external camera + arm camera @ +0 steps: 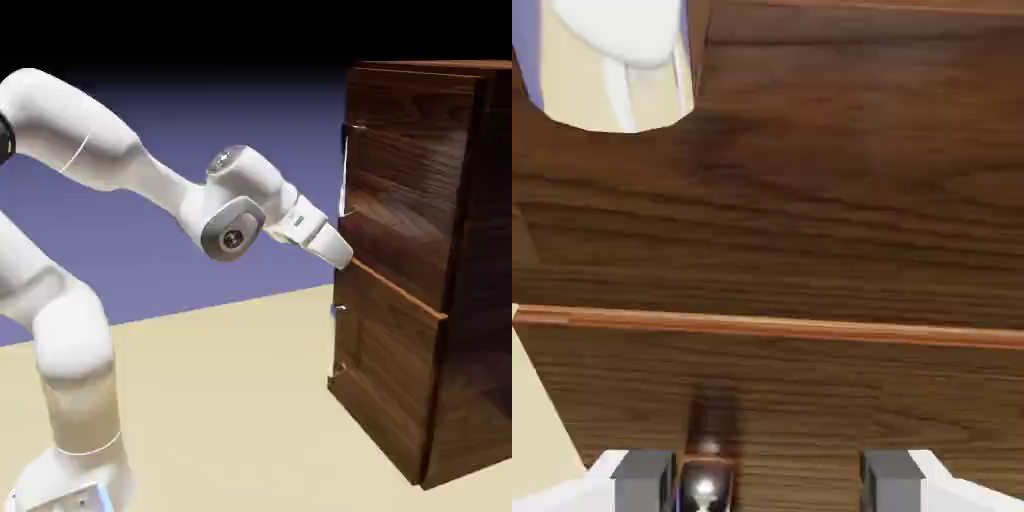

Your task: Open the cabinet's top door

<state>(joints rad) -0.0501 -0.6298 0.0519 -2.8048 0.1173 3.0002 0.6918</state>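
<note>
Blue-violet backdrop; cabinet (425, 260) top door (395, 210) looks rigid, hinged; silver handle (704, 487) at 6 o'clock sits just inside the left of the open, empty fingers (643, 478).

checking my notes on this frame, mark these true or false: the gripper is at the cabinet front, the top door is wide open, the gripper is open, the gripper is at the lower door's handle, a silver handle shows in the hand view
1. The gripper is at the front of the cabinet. True.
2. The top door is swung wide open. False: it lies about flush with the cabinet front, at most barely ajar.
3. The gripper's fingers are apart. True: the hand view shows the two fingertips with a wide gap between them.
4. The gripper is down at the lower door's handle. False: it is at the bottom of the top door, near the seam between the doors.
5. A silver handle shows in the hand view. True: beside one fingertip, inside the gap.
</note>
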